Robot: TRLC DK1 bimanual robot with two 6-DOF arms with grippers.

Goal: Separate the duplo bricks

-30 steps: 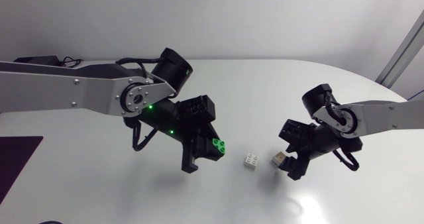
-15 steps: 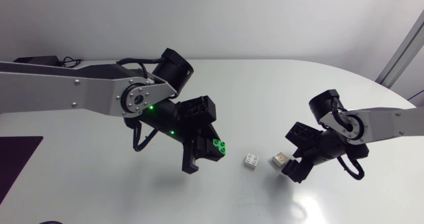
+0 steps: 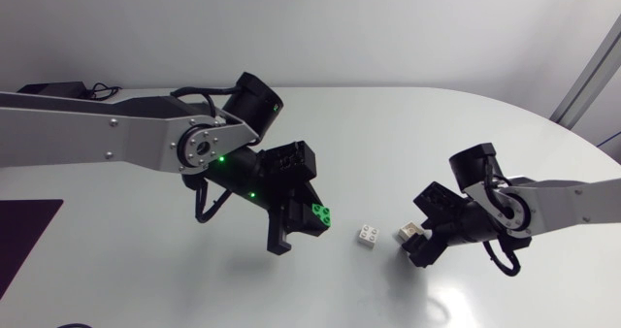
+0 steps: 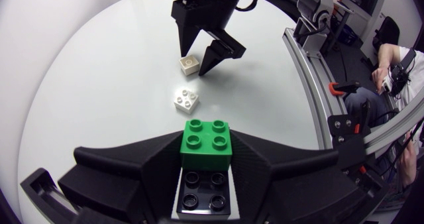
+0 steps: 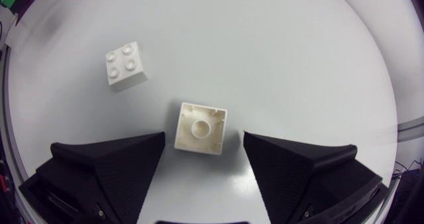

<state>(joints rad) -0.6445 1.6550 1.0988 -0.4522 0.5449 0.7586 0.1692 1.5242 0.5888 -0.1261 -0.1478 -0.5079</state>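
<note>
Duplo bricks lie on a glossy white surface (image 3: 388,134) with a rounded far edge; a dark purple sheet (image 3: 21,233) lies at its left side. Two loose pieces sit near each other but apart, towards the right. One is a white brick (image 3: 367,235) standing studs up. The other is a cream brick (image 5: 201,128) turned over, so its hollow underside faces up. The right pincer (image 5: 203,139) is down at the surface with its fingers (image 5: 109,164) spread. The overturned cream brick lies between them, and a strip of bare surface shows on either side of it, so the pincer is released and touches nothing. The studs-up white brick is ahead of that pincer and off to one side, outside the fingers. The left pincer (image 4: 205,154) hangs above the surface, left of both loose pieces. It is clenched on a green-and-black brick stack (image 4: 207,142), green on top with four black studs left bare.
</note>
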